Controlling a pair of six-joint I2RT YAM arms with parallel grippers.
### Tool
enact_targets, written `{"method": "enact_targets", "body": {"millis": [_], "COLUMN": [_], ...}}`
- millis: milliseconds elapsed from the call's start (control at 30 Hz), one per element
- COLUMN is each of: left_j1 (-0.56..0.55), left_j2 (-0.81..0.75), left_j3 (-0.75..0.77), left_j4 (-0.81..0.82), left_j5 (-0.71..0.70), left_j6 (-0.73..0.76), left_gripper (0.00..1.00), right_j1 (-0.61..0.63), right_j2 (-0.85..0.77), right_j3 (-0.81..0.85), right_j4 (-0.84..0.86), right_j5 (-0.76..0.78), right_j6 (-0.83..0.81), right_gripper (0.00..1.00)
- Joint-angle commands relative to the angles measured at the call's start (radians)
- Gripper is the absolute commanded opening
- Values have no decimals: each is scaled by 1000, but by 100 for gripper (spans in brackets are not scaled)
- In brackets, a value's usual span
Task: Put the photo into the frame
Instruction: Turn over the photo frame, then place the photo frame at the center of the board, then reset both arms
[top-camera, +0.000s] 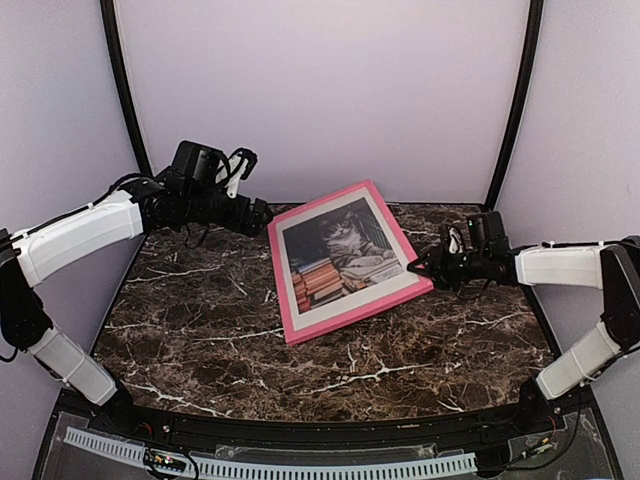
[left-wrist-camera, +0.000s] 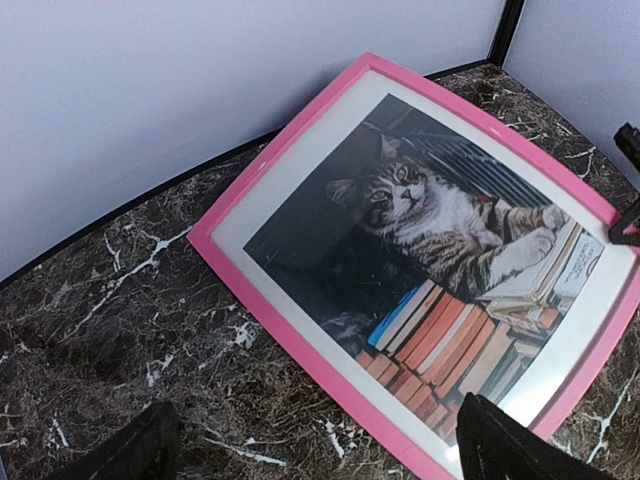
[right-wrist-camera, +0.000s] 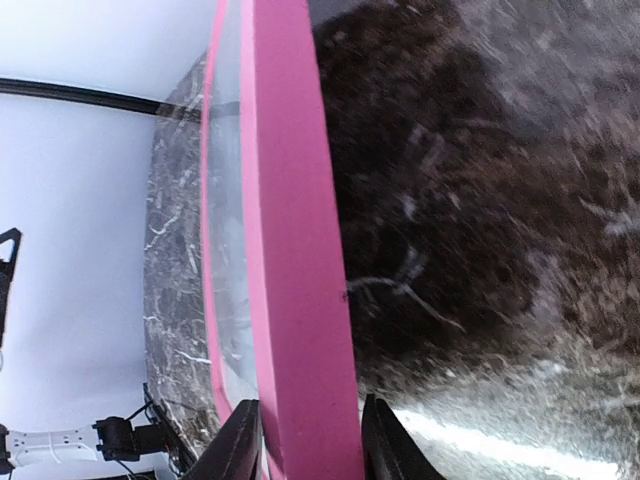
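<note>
At centre-right | right gripper (top-camera: 418, 266) straddles right corner of frame (top-camera: 279, 282), clamp unclear | photo (top-camera: 345, 255) lies leftward inside | left gripper (top-camera: 262, 215) gapes wide, off upper-left corner

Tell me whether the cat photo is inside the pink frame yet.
Inside: the photo shows face-up within the frame, pink border around it.

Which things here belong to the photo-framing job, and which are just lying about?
Job: the photo, already showing inside the frame; right gripper, astride the frame's edge; left gripper, open, near its far corner.
Not the job: marble table; white backdrop.
</note>
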Motion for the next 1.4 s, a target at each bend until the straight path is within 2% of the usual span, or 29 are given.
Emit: {"method": "enact_targets", "body": {"millis": [0,167,300,367,500,633,833,1033,1200,1367], "left_j1": [4,4,4,4,7,30,71,104,131,135], "left_j2": [-9,-9,-15,-17,-23,-44,-120,-209,-309,-469], "left_j3": [-35,-63,-88,-96,-117,-163,-282,-397,-498,-584], "left_j4": [67,79,87,87,87,91,171,248,280,293], "left_j5": [22,15,8,-4,-40,-47,-92,-194,-247,-279], "left_j6": [-32,-34,-44,-55,-88,-135,-190,-228,-261,-247], "left_gripper": [99,99,99,99,99,99,99,99,99,99], "right_j1": [12,35,51,56,56,56,58,58,56,54], "right_j2": [-45,-63,-75,-88,-125,-160,-200,-260,-361,-454], "right_j3": [-140,-271,-307,-295,-198,-72,104,176,135,98], "right_j4": [149,238,245,197,-4,-203,-363,-427,-366,-352], "right_j5": [46,59,75,103,227,372,568,752,847,836], "right_j6": [152,213,221,188,43,-116,-317,-410,-438,-472], "right_gripper": [38,43,45,45,49,69,82,98,99,99]}}
